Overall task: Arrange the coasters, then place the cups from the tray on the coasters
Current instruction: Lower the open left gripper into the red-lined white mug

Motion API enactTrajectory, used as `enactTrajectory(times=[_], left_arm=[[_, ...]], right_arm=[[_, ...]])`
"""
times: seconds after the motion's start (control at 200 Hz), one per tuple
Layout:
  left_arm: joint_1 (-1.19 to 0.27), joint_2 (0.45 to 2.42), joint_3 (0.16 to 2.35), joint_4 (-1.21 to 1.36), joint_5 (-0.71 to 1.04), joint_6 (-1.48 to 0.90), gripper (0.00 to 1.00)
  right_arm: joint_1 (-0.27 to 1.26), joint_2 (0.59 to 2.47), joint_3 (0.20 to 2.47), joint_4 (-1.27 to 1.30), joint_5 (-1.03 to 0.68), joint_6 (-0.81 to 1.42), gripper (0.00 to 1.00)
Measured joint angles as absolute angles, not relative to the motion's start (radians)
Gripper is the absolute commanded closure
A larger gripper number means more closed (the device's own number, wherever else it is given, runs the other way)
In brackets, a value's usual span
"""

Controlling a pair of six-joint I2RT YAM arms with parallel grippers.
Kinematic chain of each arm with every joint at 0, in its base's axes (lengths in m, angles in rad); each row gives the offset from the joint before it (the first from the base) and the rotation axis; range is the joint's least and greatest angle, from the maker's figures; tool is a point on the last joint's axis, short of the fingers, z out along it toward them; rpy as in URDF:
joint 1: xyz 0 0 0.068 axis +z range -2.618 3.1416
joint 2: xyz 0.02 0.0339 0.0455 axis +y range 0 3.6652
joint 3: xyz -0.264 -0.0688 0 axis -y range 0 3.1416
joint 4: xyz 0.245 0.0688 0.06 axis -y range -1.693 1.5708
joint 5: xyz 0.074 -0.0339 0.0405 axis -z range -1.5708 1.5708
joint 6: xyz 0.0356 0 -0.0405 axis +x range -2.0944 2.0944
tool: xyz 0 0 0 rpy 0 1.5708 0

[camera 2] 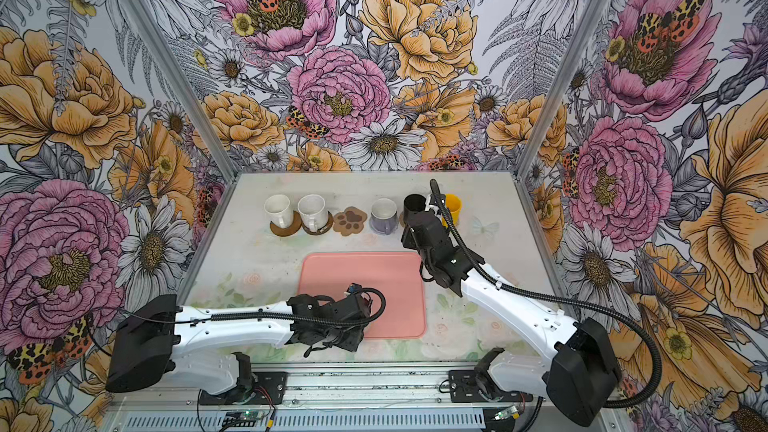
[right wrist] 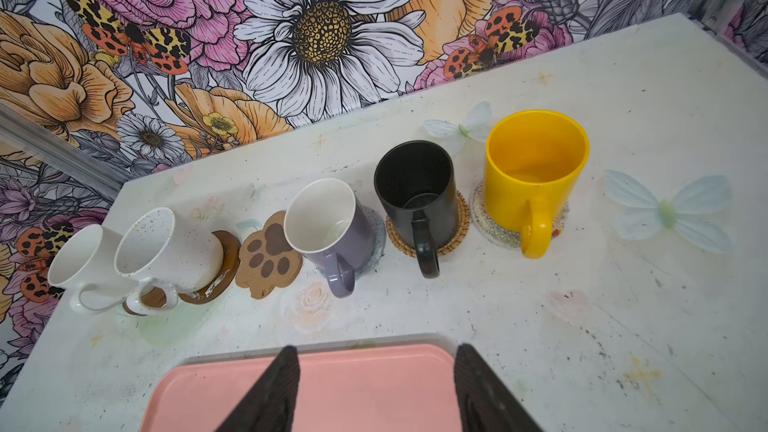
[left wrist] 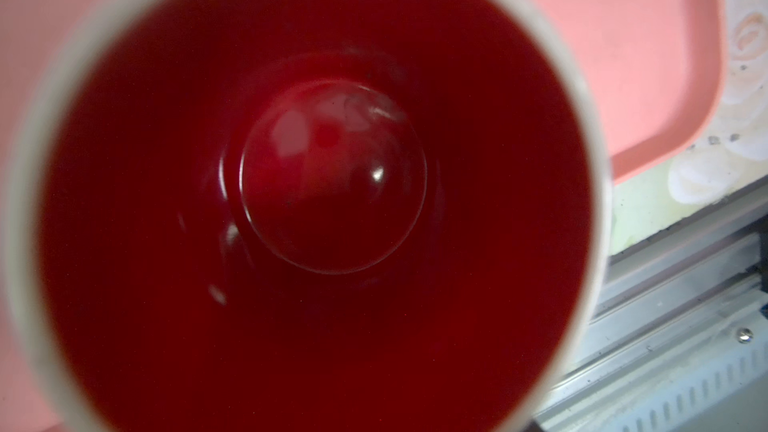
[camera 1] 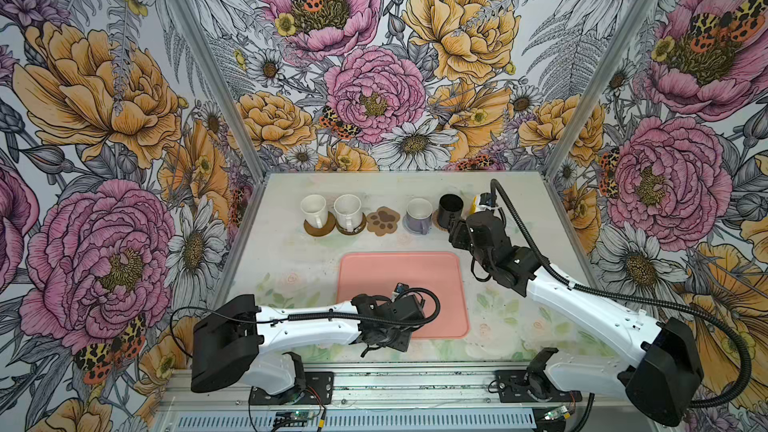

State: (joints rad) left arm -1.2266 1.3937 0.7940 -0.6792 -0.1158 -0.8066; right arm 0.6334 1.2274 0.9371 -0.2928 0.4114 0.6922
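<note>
Across the middle of both top views: pale desk, with the salmon tray at lower centre. Left arm lies over the tray's lower left. Its wrist view looks straight down into the red-lined cup, upright on the tray near a corner. Left fingers hidden; cannot tell whether spread or pinching. Right fingers spread, empty, near the tray's upper right corner.

Upper row: five cups on coasters. Paw-print coaster bare, between speckled white cup and lavender cup.

Judgement: pinch one wall firmly, lift straight, keep upright, lower squarely into that narrow gap, handle clear of neighbours.
</note>
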Motion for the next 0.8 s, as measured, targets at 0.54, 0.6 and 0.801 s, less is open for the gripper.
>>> enactTrajectory(times=[0.54, 0.6, 0.801], left_arm=[[-1.171, 1.387, 0.77, -0.667, -0.165, -0.805, 0.58], [-1.169, 1.387, 0.77, -0.667, -0.176, -0.804, 0.59], [-1.168, 1.387, 0.77, -0.667, -0.196, -0.801, 0.59]], right_arm=[[0.627, 1.24, 0.937, -0.286, 0.408, 0.693, 0.38], [0.624, 1.24, 0.937, -0.286, 0.407, 0.692, 0.38], [0.622, 1.253, 0.937, -0.286, 0.403, 0.692, 0.38]])
